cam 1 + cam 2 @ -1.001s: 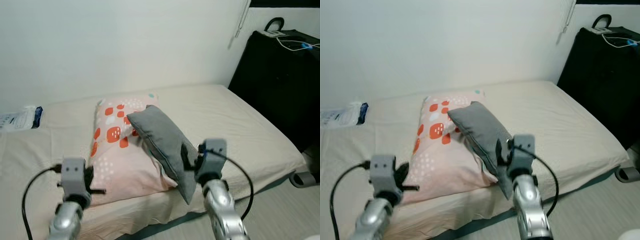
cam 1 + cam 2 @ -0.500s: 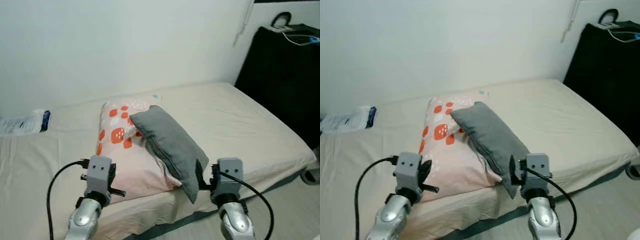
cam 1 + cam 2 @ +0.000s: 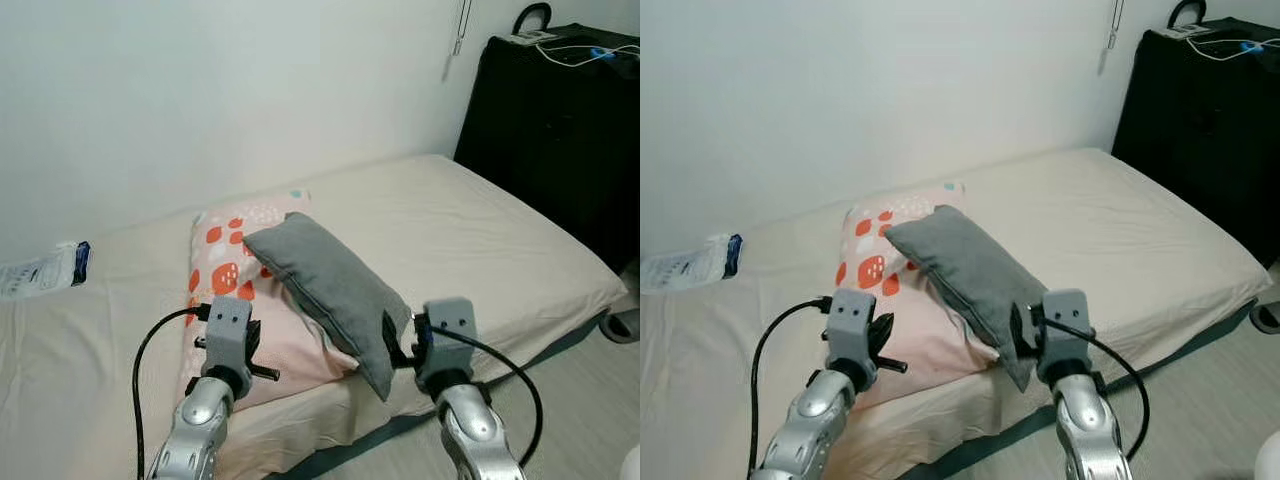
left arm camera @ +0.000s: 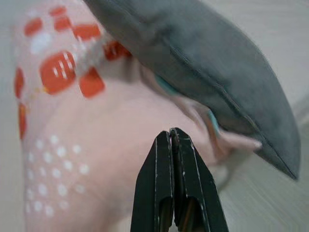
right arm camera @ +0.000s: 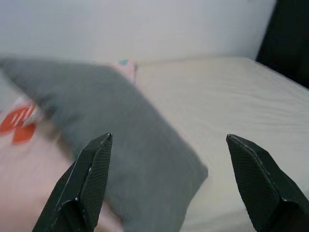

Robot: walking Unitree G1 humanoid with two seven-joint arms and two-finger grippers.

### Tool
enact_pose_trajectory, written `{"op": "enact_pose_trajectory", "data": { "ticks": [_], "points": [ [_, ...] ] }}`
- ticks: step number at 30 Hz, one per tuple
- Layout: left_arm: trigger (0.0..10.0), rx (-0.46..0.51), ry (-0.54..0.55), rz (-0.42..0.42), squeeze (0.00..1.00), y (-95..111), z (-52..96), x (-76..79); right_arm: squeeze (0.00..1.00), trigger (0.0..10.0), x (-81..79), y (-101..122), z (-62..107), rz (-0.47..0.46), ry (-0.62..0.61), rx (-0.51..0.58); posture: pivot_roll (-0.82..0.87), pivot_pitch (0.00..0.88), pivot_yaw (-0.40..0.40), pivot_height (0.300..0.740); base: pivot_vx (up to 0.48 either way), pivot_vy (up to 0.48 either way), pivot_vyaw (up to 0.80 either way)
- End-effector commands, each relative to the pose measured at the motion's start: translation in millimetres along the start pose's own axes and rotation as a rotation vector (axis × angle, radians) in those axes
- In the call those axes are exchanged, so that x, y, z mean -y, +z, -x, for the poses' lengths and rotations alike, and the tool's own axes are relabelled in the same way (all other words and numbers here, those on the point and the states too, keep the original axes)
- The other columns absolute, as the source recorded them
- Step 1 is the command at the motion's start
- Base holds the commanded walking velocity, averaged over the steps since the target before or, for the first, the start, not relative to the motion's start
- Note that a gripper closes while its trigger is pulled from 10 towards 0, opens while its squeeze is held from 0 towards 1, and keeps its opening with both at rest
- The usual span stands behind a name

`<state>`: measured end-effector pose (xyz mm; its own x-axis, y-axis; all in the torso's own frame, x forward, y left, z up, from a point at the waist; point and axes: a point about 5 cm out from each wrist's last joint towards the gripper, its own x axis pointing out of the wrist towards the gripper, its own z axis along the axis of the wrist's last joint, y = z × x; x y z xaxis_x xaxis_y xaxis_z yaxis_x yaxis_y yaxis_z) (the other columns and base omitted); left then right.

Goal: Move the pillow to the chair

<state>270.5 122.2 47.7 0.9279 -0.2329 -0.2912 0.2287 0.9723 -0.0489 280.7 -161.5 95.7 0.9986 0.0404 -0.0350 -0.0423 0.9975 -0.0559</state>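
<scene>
A grey pillow (image 3: 328,285) lies tilted across a pink pillow with red patches (image 3: 228,290) near the front edge of a beige bed (image 3: 470,230). My left gripper (image 4: 172,134) is shut with nothing in it. Its tip is just above the pink pillow's front half, left of the grey pillow. My right gripper (image 5: 169,140) is open and level with the grey pillow's lower corner (image 3: 380,375). One finger (image 5: 89,179) is in front of the grey pillow (image 5: 120,145), the other finger (image 5: 256,179) is over bare mattress.
A tall black case (image 3: 550,130) with cables on top stands against the wall to the right of the bed. A dark wheeled base (image 3: 625,325) pokes in at the right edge, by the bed's corner. A white packet (image 3: 40,270) lies at the bed's far left.
The camera has shifted and turned. My left arm has reached forward over the pink pillow. My right gripper has come up to the grey pillow's lower corner. Neither pillow has moved.
</scene>
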Motion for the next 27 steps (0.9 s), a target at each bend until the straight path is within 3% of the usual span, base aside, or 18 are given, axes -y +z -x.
{"op": "enact_pose_trajectory", "data": {
  "ticks": [1, 3, 5, 11, 14, 20, 24, 27],
  "points": [
    [10.0, -0.061, -0.007, -0.044, 0.0, -6.2, 0.7, -2.9, 0.0, 10.0, 2.5, -10.9, -3.4, -0.021, -0.011, -0.057, -0.01, 0.0, -0.008, 0.74, 0.0, 0.0, 0.0],
    [10.0, -0.067, -0.012, -0.062, 0.0, -5.8, 0.9, -2.7, 0.0, 10.0, 2.3, -11.5, -6.5, -0.017, -0.002, -0.067, 0.0, 0.0, -0.011, 0.74, 0.0, 0.0, 0.0],
    [10.0, -0.039, 0.035, -0.107, 0.0, -7.5, 8.0, -12.6, 0.0, 10.0, -10.2, -13.4, -8.8, 0.019, 0.087, -0.086, 0.03, 0.0, -0.061, 0.74, 0.0, 0.0, 0.0],
    [10.0, 0.001, 0.071, -0.097, 0.0, -8.1, 20.1, -19.6, 0.0, 10.0, -21.9, -15.3, -10.9, 0.062, 0.186, -0.103, 0.06, 0.0, -0.124, 0.74, 0.0, 0.0, 0.0],
    [10.0, 0.011, 0.099, -0.088, 0.0, -7.8, 26.1, -23.1, 0.0, 10.0, -21.7, -15.0, -16.8, 0.068, 0.202, -0.107, 0.1, 0.0, -0.184, 0.74, 0.0, 0.0, 0.0],
    [10.0, 0.056, 0.118, -0.105, 0.0, -6.2, 33.8, -25.7, 0.0, 10.0, -22.6, -9.4, -23.4, 0.081, 0.244, -0.061, 0.12, 0.0, -0.209, 0.74, 0.0, 0.0, 0.0],
    [10.0, 0.14, 0.28, -0.17, 0.0, -3.0, 37.3, -37.3, 0.0, 10.0, -12.1, 8.0, -22.0, 0.073, 0.194, 0.064, 0.11, 0.0, -0.202, 0.74, 0.0, 0.0, 0.0],
    [10.0, 0.199, 0.345, -0.12, 0.0, 4.8, 30.2, -36.1, 0.0, 10.0, -1.2, 6.3, -21.1, 0.054, 0.122, 0.053, 0.09, 0.0, -0.169, 0.74, 0.0, 0.0, 0.0]
  ]
}}
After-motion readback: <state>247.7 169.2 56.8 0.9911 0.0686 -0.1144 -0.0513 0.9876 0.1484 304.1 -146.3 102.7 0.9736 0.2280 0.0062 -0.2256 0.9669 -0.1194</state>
